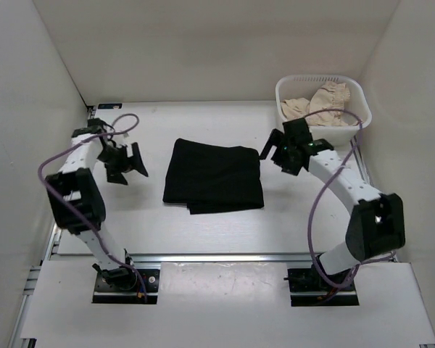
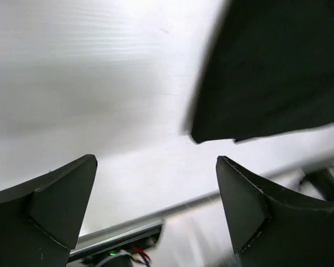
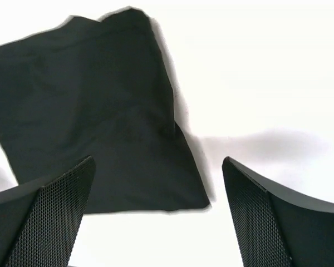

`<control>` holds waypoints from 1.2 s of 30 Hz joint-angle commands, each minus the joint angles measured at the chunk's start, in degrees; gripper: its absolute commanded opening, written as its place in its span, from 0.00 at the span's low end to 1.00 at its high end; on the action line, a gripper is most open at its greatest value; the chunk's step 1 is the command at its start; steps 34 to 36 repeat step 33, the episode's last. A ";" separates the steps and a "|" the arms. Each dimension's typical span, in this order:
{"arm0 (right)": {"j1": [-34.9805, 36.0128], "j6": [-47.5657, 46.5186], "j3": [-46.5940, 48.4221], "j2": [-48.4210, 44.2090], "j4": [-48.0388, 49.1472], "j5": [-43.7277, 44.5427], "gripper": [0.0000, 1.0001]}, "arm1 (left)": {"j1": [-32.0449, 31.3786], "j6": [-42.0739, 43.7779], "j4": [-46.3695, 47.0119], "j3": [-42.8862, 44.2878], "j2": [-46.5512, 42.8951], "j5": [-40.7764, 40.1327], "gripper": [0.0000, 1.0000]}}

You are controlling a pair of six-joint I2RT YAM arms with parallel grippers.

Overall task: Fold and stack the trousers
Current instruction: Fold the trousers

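One basket [image 1: 315,77], apparently holding beige cloth [image 1: 320,103], sits near right hand [image 1: 280,154].

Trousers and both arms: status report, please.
Left fingers open, empty; right fingers open, empty. Trousers folded, flat mid-table, between both arms. Nothing in the way; basket with beige cloth sits far right.

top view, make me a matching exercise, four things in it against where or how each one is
1 trousers
2 beige cloth
3 left gripper
4 basket

a back right corner
b folded flat, centre
c open, left of the trousers
d in the basket

Pairs: 1-b, 2-d, 3-c, 4-a
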 commanded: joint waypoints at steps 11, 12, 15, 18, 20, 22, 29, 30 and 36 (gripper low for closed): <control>-2.38 -13.98 5.99 -24.60 -42.44 22.79 0.99 | 8.83 0.45 7.79 -6.51 -37.86 -34.80 1.00; -2.38 -13.97 5.28 -27.31 -42.44 23.66 0.99 | 8.83 0.45 7.79 -7.29 -40.23 -36.29 1.00; -2.38 -13.44 3.60 -30.66 -43.67 25.96 0.99 | 8.83 0.45 8.50 -10.11 -42.44 -39.20 1.00; -2.38 -14.15 3.07 -31.29 -44.90 26.49 0.99 | 8.83 0.45 7.80 -10.64 -43.06 -39.20 1.00; -2.38 -14.15 3.07 -31.29 -45.78 27.10 0.99 | 8.83 0.45 7.09 -9.94 -43.59 -39.20 1.00; -2.38 -14.76 3.07 -31.82 -45.78 27.10 0.99 | 8.83 0.45 6.48 -8.89 -44.29 -37.81 1.00; -2.38 -14.76 1.94 -33.48 -44.11 27.10 0.99 | 8.83 0.45 5.95 -8.27 -45.35 -37.10 1.00; -2.38 -14.76 1.93 -33.49 -44.11 27.10 0.99 | 8.83 0.45 5.95 -8.27 -45.35 -37.10 1.00; -2.38 -15.29 1.40 -34.97 -42.45 27.10 0.99 | 8.83 0.45 5.95 -8.27 -45.87 -38.32 1.00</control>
